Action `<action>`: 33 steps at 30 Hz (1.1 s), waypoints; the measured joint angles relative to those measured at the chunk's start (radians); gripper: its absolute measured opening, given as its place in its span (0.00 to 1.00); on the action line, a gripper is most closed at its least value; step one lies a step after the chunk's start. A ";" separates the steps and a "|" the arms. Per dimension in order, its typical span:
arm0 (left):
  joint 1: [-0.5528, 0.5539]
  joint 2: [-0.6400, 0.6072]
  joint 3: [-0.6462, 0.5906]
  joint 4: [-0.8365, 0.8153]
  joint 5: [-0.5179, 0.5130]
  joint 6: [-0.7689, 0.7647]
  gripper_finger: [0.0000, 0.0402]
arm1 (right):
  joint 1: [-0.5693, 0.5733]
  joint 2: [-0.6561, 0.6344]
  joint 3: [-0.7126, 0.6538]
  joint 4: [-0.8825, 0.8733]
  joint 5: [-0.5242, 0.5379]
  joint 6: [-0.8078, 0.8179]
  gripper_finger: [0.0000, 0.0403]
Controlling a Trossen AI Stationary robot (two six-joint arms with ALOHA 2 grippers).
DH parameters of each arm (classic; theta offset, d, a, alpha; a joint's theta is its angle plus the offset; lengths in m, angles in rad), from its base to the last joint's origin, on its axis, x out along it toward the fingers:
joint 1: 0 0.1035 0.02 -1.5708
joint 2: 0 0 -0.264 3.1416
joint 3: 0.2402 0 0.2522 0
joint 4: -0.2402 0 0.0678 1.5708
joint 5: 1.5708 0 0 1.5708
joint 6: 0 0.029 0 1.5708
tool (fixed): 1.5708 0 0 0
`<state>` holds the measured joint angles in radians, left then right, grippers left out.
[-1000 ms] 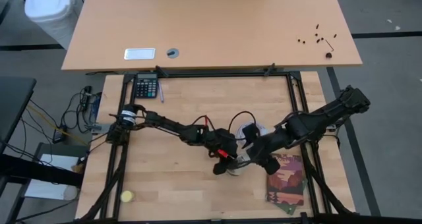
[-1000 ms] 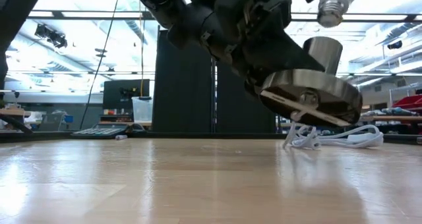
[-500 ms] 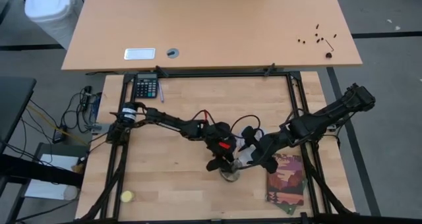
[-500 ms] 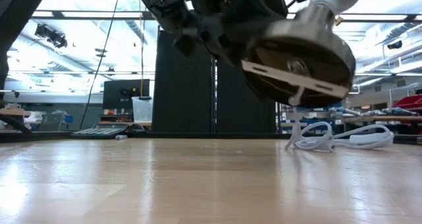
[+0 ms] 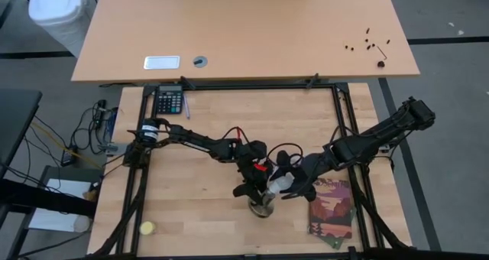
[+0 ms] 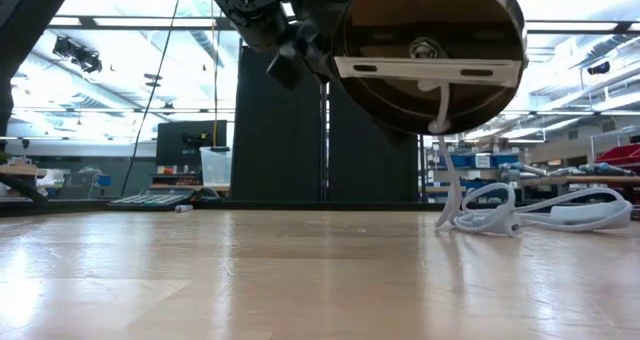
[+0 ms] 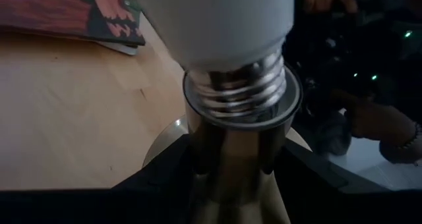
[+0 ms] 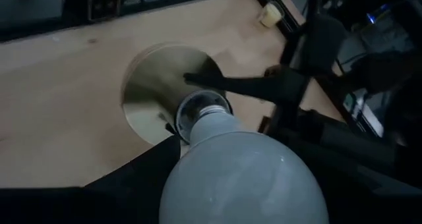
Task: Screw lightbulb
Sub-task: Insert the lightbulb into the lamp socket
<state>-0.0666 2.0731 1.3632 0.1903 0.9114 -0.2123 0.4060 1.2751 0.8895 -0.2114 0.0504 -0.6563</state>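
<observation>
My left gripper [image 5: 257, 193] grips the socket [image 6: 430, 50] by its stem, jaws closed on it, holding it off the desk [image 5: 206, 206], low of centre in the high view. My right gripper [image 5: 281, 183] has its jaws around the lightbulb [image 8: 237, 171]; its screw base [image 7: 237, 92] sits in the socket's mouth. A white cable [image 6: 530, 215] lies on the desk at right in the low view.

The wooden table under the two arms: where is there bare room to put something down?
Bare wood lies between the calculator and the yellow ball, and along the far edge behind both arms. It is crowded at the middle, where the left gripper holds the socket and the right gripper the lightbulb, beside the book.
</observation>
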 joint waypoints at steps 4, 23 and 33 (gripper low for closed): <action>0.000 0.000 0.003 0.001 0.008 -0.008 0.47 | -0.003 0.000 -0.001 0.001 -0.025 -0.002 0.69; 0.042 0.000 0.002 -0.053 -0.056 0.002 0.47 | -0.029 0.000 -0.001 -0.057 -0.048 0.059 0.69; 0.042 0.002 -0.001 -0.061 -0.068 0.001 0.47 | -0.030 0.000 -0.066 0.026 -0.022 0.172 0.69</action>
<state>-0.0241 2.0750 1.3625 0.1295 0.8431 -0.2114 0.3763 1.2755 0.8238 -0.1852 0.0288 -0.4846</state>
